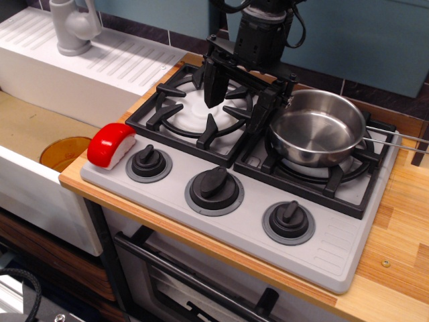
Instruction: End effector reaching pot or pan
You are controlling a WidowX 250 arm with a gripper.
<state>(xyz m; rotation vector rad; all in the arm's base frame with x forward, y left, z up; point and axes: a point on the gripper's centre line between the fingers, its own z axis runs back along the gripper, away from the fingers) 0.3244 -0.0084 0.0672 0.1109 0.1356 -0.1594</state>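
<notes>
On a wooden desk [395,235] sits a grey toy stove [335,248] with two black burner grates side by side and three round black knobs along its front edge. Above the stove, reaching down from the top of the view, is a black robot gripper [242,97] with a boxy body and cables trailing upward. Its two long dark fingers [214,84] point down and are spread apart, released, grasping nothing. One finger hangs over the left burner grate [194,111]; the other sits near the gap between the two grates, just beside the left rim of the pan, and whether it touches the rim cannot be told.

A round, shiny stainless-steel saucepan [315,131] rests upright on the right burner grate [335,178], covering most of it. Its inside is bare metal. A long thin metal handle [399,137] runs from the pan toward the right edge of the view.

At the stove's front left corner lies a small toy with a red top and white underside [111,145], just beside the left knob [148,162]. The middle knob [214,186] and right knob [289,218] follow along the front. To the left, below the desk level, is a white sink [40,194] with an orange-brown round dish [64,153] inside, and a grey faucet [72,27] stands behind it on a ribbed white surface. An oven door with a dark handle [201,288] shows beneath the stove.
</notes>
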